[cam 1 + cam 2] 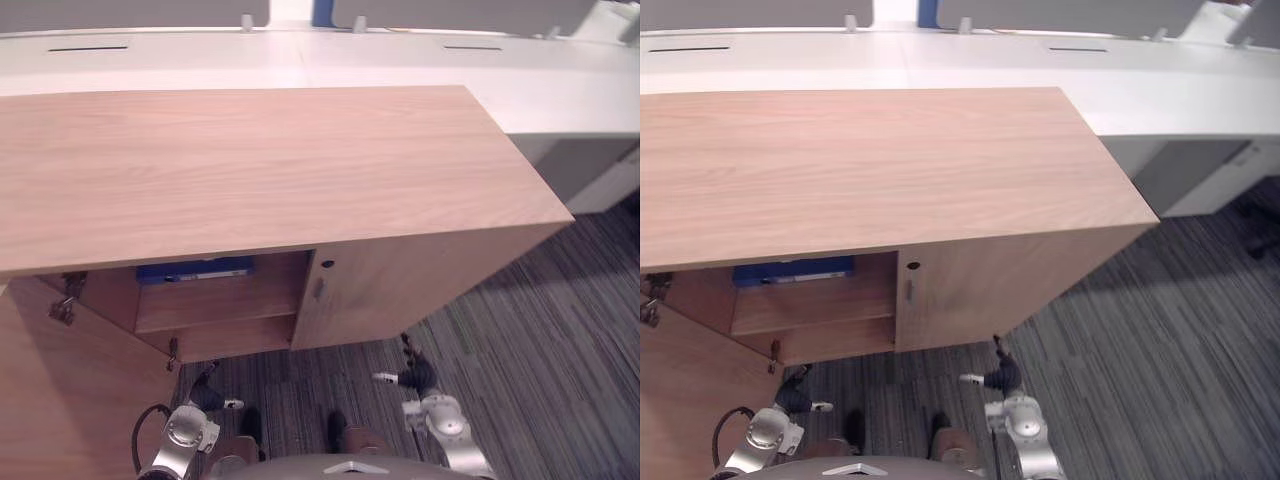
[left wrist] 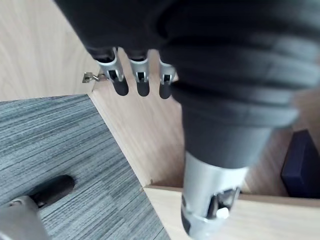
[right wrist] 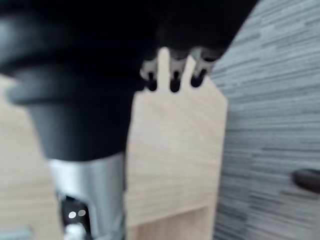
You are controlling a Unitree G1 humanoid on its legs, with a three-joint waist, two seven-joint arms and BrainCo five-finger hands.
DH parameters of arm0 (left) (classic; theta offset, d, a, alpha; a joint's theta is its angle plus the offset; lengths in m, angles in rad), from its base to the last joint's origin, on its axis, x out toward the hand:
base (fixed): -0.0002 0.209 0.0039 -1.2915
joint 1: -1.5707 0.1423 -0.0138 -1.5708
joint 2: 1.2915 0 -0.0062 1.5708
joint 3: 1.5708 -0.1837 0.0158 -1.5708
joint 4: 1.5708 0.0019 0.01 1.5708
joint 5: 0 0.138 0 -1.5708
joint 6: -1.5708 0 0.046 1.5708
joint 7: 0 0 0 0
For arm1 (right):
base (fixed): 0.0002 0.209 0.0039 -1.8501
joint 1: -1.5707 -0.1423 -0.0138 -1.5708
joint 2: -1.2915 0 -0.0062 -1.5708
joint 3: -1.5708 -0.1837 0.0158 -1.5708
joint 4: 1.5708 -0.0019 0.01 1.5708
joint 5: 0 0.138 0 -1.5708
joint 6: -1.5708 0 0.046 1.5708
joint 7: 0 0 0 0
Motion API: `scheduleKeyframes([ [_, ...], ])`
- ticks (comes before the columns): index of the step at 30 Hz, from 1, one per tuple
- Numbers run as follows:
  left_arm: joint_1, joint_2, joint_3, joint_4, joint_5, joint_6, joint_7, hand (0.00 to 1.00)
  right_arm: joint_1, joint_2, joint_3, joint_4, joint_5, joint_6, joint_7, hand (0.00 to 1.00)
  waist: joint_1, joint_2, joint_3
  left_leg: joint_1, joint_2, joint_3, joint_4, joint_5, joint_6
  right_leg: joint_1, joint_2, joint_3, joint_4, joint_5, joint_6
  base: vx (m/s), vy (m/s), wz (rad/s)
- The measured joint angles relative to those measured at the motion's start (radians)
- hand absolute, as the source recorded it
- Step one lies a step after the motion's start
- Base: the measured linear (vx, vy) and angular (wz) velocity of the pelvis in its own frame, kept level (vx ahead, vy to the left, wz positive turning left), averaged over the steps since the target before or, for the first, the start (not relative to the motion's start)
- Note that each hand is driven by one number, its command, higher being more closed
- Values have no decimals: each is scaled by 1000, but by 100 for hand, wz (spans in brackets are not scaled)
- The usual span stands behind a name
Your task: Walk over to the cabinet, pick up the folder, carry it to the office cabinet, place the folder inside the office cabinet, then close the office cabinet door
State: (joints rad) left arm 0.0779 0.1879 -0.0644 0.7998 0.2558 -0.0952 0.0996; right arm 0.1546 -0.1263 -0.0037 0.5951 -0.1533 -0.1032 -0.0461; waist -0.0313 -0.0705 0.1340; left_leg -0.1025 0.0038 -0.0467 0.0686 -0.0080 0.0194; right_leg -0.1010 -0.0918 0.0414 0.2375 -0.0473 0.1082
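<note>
At the far left, the office cabinet's open door (image 1: 60,400) swings out toward the robot, its inner face and a metal hinge (image 1: 66,300) showing. Just beside it, low over the carpet (image 1: 560,380), hangs the left robot hand (image 1: 208,394). Its wrist view shows the fingers straight and released, holding nothing.

Behind the open door, the left compartment is exposed under the office cabinet's wooden top (image 1: 250,170). A blue folder (image 1: 195,269) lies flat on the shelf (image 1: 215,305), well back and clear of the front edge. What can be seen of the space under the shelf holds nothing. Right of the compartment, the other door (image 1: 400,290) is closed, with a slim handle (image 1: 318,290) and a keyhole (image 1: 327,264) near its inner edge. Whatever is behind it is hidden.

Further right, the right robot hand (image 1: 415,376) also hangs low in front of the closed door, fingers released and apart from it. A white worktop (image 1: 400,60) runs along behind the cabinet.

With the folder inside and both hands free, placing appears done, and closing the door is the step in hand. That likely calls for the left robot hand to get round the door's free edge to its outer face, then swing it in until it sits flush with the closed door. The folder sits far enough in that it should not block the door.
</note>
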Motion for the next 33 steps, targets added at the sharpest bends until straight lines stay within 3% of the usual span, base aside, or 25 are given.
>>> scheduleKeyframes([
  [4, 8, 4, 27, 10, -30, 3, 30, 0, -25, 4, 3, 94, -45, 15, -13, 0, 34, -12, -9, -30, -15, -70, -4, 28, -30, 27, -7, -12, -38, -60, -3, 6, -71, 63],
  [7, -13, -16, 31, 44, -38, 11, 51, 0, -58, -6, -1, 143, -50, 24, -29, 0, 26, 33, -3, -78, -12, -165, -22, 80, -54, 35, 8, -117, -60, -74, -18, -72, -127, 102],
  [8, -15, -20, 30, 45, -39, 12, 57, 0, -65, -4, -3, 162, -50, 25, -30, 0, 26, 52, 0, -92, 15, -126, -48, 75, -43, 34, 14, -169, -62, -68, -33, -133, -111, 102],
  [10, -23, -31, 24, 44, -38, 15, 70, 0, -80, -1, -12, 173, -50, 27, -31, 0, 24, 52, 1, -108, 50, 14, -60, 29, -30, 29, -3, -227, -83, -55, -54, -141, -76, 94],
  [11, -31, -44, 20, 48, -38, 18, 68, 0, -94, -1, -20, 177, -51, 33, -32, 0, 22, 45, 6, -143, 64, 165, 63, 8, -28, 23, -32, -263, -80, -50, -58, -123, -22, 77],
  [12, -31, -60, 9, 46, -37, 18, 67, 0, -92, -5, -38, 177, -51, 40, -32, 0, 17, 44, 6, -157, 71, 249, 228, -10, -21, 21, -58, -293, -63, -51, -57, -121, -11, 71],
  [13, -28, -65, 2, 46, -37, 18, 68, 0, -89, -8, -40, 176, -50, 42, -33, 0, 16, 43, 6, -149, 75, 277, 289, -39, -23, 21, -63, -304, -59, -54, -54, -75, 29, 69],
  [14, -27, -75, -1, 46, -36, 18, 67, 0, -84, -14, -48, 175, -50, 41, -40, 0, 5, 68, 3, -133, 85, 308, 314, -103, -27, 28, -59, -325, -50, -63, -43, -65, 66, 69],
  [15, -27, -76, -12, 43, -36, 17, 66, 0, -85, -18, -59, 178, -50, 46, -51, 0, 1, 89, -2, -107, 73, 305, 232, -111, -9, 29, -46, -339, -42, -82, -36, -64, 85, 76],
  [16, -29, -69, -21, 36, -36, 16, 66, 0, -74, -10, -58, 184, -50, 47, -51, 0, -1, 75, -2, -83, 51, 298, 171, -88, 9, 30, -54, -341, -49, -86, -36, -82, 85, 73],
  [17, -27, -57, -37, 35, -35, 15, 66, 0, -60, 12, -59, 197, -50, 47, -51, 0, -3, 51, -12, -37, 14, 288, 44, -23, 7, 34, -64, -332, -68, -84, -35, -63, 79, 57],
  [20, -9, -47, -91, 20, -19, 17, 58, 0, -43, 39, -62, 212, -49, 51, -53, 0, -14, 50, -23, 52, -31, 240, -157, 87, 16, 68, -61, -328, -102, -76, -34, -38, 80, 55],
  [26, 12, -14, -191, -354, 65, 7, 45, 0, -67, 39, -55, 250, -50, 59, -65, 0, -6, 57, -27, 62, -47, 205, -158, 95, 22, 117, -57, -327, -144, -55, -34, -15, 48, 21],
  [28, 15, 12, -209, -530, 82, -9, 37, 0, -72, 37, -55, 250, -50, 59, -67, 0, -9, 64, -33, 76, -48, 198, -158, 94, 20, 136, -54, -326, -156, -54, -37, 2, 12, 5],
  [33, -37, 76, -208, -760, 103, -66, 31, 0, -84, 35, -54, 289, -53, 58, -65, 0, -20, 78, -42, 96, -44, 185, -158, 94, 22, 166, -44, -326, -174, -52, -39, 5, -6, 3],
])
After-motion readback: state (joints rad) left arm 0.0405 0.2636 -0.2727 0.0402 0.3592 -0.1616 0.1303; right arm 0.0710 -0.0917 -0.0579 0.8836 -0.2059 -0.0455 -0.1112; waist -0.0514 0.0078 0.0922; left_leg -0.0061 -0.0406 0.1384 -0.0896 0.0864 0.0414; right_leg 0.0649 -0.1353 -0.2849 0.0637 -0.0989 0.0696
